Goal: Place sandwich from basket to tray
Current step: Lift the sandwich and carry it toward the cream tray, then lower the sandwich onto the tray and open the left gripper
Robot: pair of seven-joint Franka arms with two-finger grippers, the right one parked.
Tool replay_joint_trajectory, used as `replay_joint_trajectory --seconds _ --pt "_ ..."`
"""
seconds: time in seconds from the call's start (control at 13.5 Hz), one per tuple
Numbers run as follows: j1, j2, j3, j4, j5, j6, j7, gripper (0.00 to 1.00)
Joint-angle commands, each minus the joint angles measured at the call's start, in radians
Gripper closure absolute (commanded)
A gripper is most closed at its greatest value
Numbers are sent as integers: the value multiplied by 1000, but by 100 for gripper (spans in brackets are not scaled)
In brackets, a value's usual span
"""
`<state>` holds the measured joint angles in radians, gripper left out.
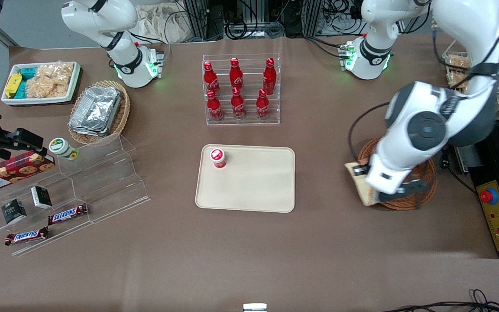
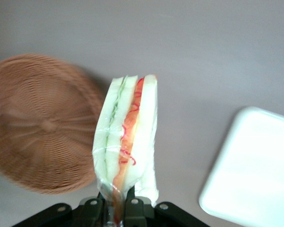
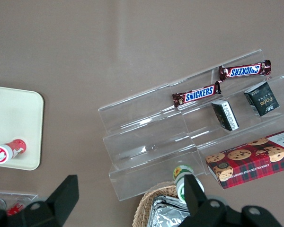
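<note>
The sandwich [image 2: 128,142] is clamped at one narrow end between the fingers of the left arm's gripper [image 2: 116,205], its long axis running straight out from the fingertips, with red and green filling showing along the exposed cut edge. In the wrist view it hangs above bare brown tabletop [image 2: 203,56], lifted out of the reddish-brown round wicker basket [image 2: 42,123], which now looks empty.

The coming move turns on one relation: seen from the front, the beige tray [image 1: 254,190] lies at about nine o'clock from the held sandwich [image 1: 362,184], toward the parked arm's end of the table, with open tabletop between them. The basket [image 1: 422,197] sits just below and beside the gripper [image 1: 377,190].

The front view shows what the wrist view cannot: a small red-capped bottle [image 1: 218,157] stands on the tray's corner farther from the camera (the rest of the tray is bare). It shows most of the sandwich, to the left of the gripper; its height above the basket rim is probably small but hard to judge. The wrist view alone shows the grip itself and a corner of the tray [image 2: 255,170].
</note>
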<state>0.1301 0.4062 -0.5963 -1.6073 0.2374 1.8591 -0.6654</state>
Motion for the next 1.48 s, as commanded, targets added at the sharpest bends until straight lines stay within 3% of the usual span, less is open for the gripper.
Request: replay_joint_trajectory --seconds 0.0,0.37,0.44,0.52,0.59,0.96,1.19,1.41 --pt "-166 184 6 142 11 -20 37 100" --pt "-319 413 10 245 82 78 32 100" --pt "-320 440 13 245 82 94 33 84" --pt "-320 451 21 245 82 94 32 26" --pt "-323 447 24 245 85 94 33 0" --pt "-291 353 24 242 88 69 27 0" --pt "-206 248 23 236 80 -107 46 0" --pt "-65 110 0 154 42 -132 47 3"
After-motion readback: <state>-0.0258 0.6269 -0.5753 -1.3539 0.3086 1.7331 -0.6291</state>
